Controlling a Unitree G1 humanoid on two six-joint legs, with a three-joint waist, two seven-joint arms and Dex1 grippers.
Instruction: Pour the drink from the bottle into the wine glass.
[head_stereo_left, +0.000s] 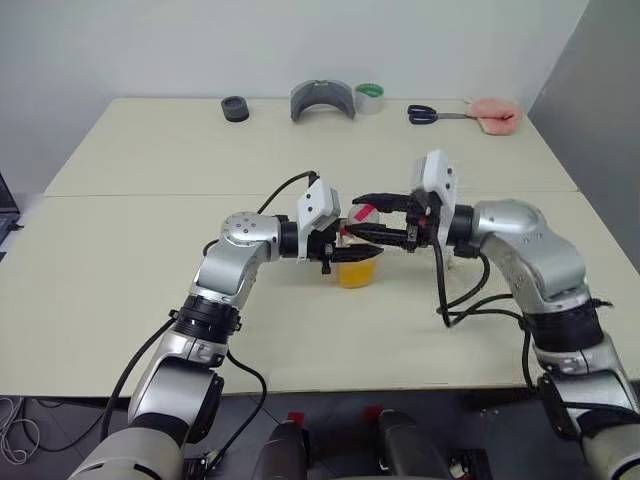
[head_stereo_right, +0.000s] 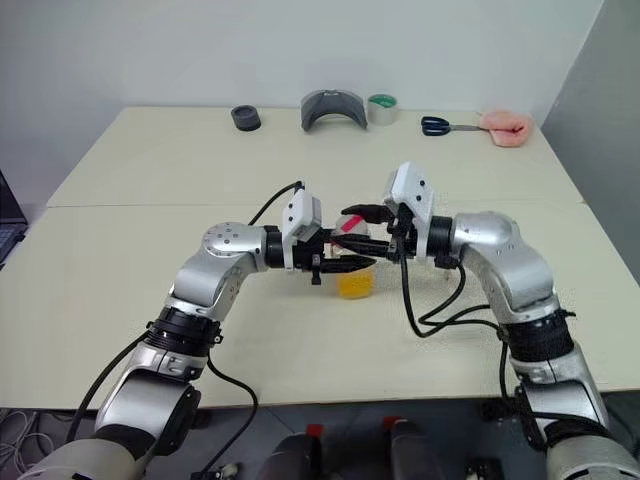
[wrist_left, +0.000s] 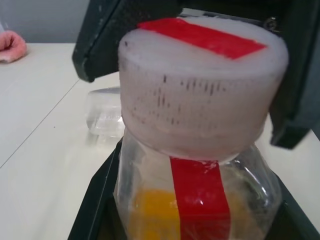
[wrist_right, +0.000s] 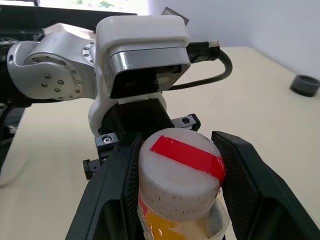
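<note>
The small clear bottle (head_stereo_left: 356, 258) is held upright above the middle of the table (head_stereo_left: 150, 260), with the orange-yellow drink (head_stereo_left: 356, 273) low inside it. A strip of red tape runs over its whitish cap (wrist_right: 180, 175) and down its side. My left gripper (head_stereo_left: 372, 252) reaches in from the left and is shut on the bottle's body. My right gripper (head_stereo_left: 362, 217) comes in level from the right, and its fingers (wrist_right: 117, 190) clamp the cap on both sides. A clear glass shape (wrist_left: 105, 115) is on the table to the right of the bottle; it looks like the wine glass, mostly hidden.
Along the table's far edge lie a black round piece (head_stereo_left: 235, 108), a grey curved object (head_stereo_left: 322, 100), a green tape roll (head_stereo_left: 369, 97), blue-handled scissors (head_stereo_left: 430, 114) and a pink thing (head_stereo_left: 495, 114). A seam crosses the table behind my arms.
</note>
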